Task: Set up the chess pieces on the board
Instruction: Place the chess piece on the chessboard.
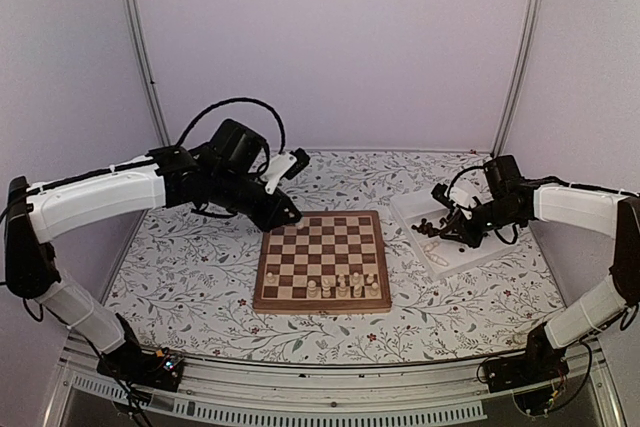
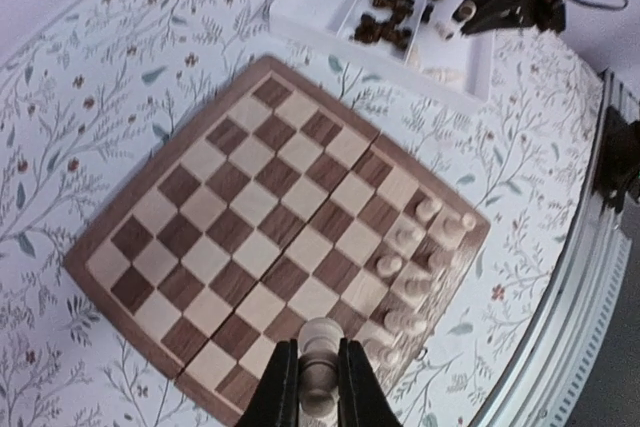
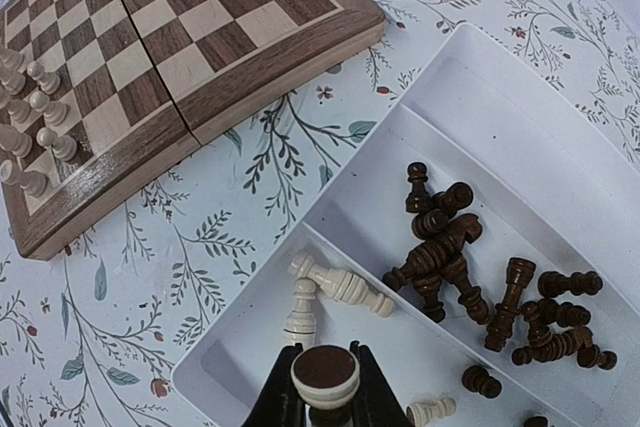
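The board (image 1: 322, 260) lay mid-table, the white tray (image 1: 412, 207) at its 3 o'clock. The left gripper (image 2: 320, 355), near the board's 11 o'clock corner, was clamped on a cream piece (image 2: 320, 392). The right gripper (image 3: 325, 365), over the tray, pinched a second cream piece (image 3: 325, 382). Cream chessmen (image 1: 345, 287) stood along the board's 5 o'clock edge; dark chessmen (image 3: 470, 267) lay in the tray.

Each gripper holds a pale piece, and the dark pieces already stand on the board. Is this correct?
Not quite. The dark pieces lie heaped in the white tray, not on the board, as the right wrist view shows. The left gripper and right gripper do each hold a pale piece.
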